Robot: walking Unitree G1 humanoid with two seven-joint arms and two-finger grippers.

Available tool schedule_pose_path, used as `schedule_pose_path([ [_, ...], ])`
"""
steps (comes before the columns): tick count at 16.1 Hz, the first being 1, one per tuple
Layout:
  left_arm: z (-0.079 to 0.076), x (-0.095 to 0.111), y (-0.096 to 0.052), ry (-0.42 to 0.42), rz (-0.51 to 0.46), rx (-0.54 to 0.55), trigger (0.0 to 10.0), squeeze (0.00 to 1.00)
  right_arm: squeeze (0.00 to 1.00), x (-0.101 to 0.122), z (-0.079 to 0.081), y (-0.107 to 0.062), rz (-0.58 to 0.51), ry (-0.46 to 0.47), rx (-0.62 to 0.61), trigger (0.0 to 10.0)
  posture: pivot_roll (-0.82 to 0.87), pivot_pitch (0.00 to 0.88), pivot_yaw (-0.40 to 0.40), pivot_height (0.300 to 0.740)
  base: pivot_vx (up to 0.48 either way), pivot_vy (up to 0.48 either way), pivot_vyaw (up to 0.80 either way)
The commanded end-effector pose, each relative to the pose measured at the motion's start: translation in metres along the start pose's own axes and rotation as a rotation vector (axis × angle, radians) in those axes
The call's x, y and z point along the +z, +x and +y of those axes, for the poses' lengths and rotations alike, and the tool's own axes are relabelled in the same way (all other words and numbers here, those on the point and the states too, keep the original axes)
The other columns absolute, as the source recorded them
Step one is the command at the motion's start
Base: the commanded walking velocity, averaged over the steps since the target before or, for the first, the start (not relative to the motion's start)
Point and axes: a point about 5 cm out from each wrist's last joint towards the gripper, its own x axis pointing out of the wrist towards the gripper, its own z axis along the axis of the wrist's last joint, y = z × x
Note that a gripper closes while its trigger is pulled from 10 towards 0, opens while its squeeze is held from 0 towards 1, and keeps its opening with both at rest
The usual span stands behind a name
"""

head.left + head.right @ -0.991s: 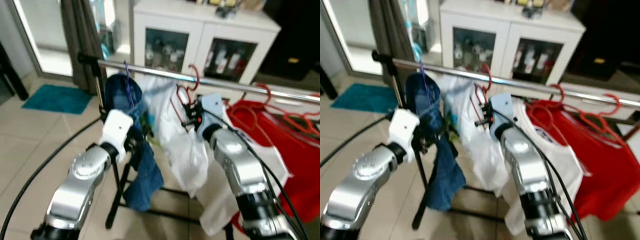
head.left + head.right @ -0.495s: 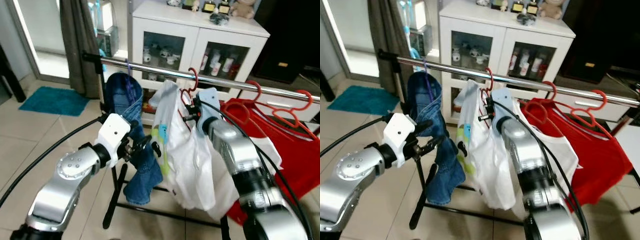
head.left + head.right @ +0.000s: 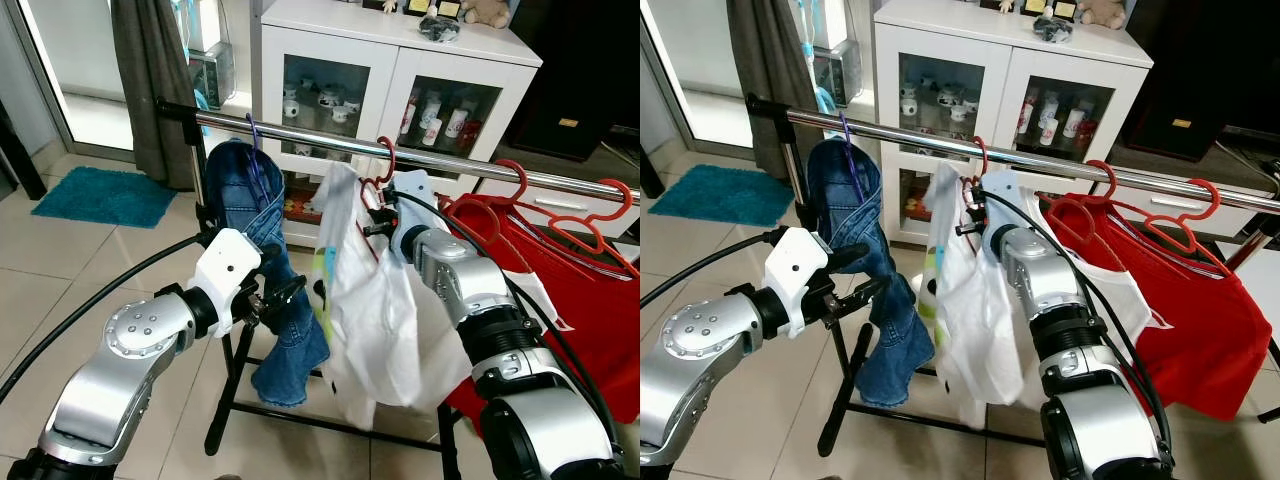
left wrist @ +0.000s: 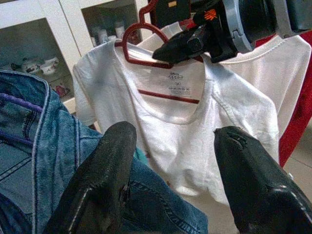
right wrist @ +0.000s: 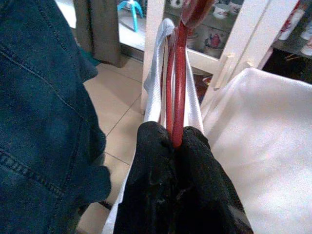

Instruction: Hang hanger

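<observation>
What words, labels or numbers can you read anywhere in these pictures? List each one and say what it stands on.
Neck label print inside the white T-shirt, on the red hanger held by the right pincer: too small to read.
Labels on the bottles in the white cabinet: too blurred to read.
Nothing else carries readable text.

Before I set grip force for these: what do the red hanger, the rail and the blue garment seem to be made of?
Red hanger: probably plastic, smooth, glossy, uniform colour; the right claw pinches it.
Rail: metal, mirror-bright chrome finish.
Blue garment: denim, with visible weave and stitched seams.
</observation>
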Motion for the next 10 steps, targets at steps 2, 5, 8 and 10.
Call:
schedule_pose_path([
  [2,-0.002,0.005,0.000,0.002,-0.018,-0.006,10.0,0.00,0.64,-0.003,-0.002,-0.005,-0.015,0.010,0.024,10.0,0.03,0.000,-0.084,0.740,0.000,0.000,0.00],
  [5,0.005,-0.002,0.002,-0.131,-0.063,0.146,10.0,0.00,1.00,0.007,-0.006,-0.027,-0.206,0.046,0.097,10.0,0.01,0.000,-0.064,0.740,0.000,0.000,0.00],
  [8,0.006,-0.007,0.008,-0.140,-0.072,0.223,10.0,0.00,1.00,0.019,-0.007,-0.043,-0.338,0.062,0.135,10.0,0.00,0.000,-0.066,0.740,0.000,0.000,0.00],
  [10,0.005,-0.009,0.013,-0.131,-0.053,0.249,10.0,0.00,0.00,0.025,-0.009,-0.054,-0.393,0.027,0.144,10.0,0.01,0.000,-0.071,0.740,0.000,0.000,0.00],
])
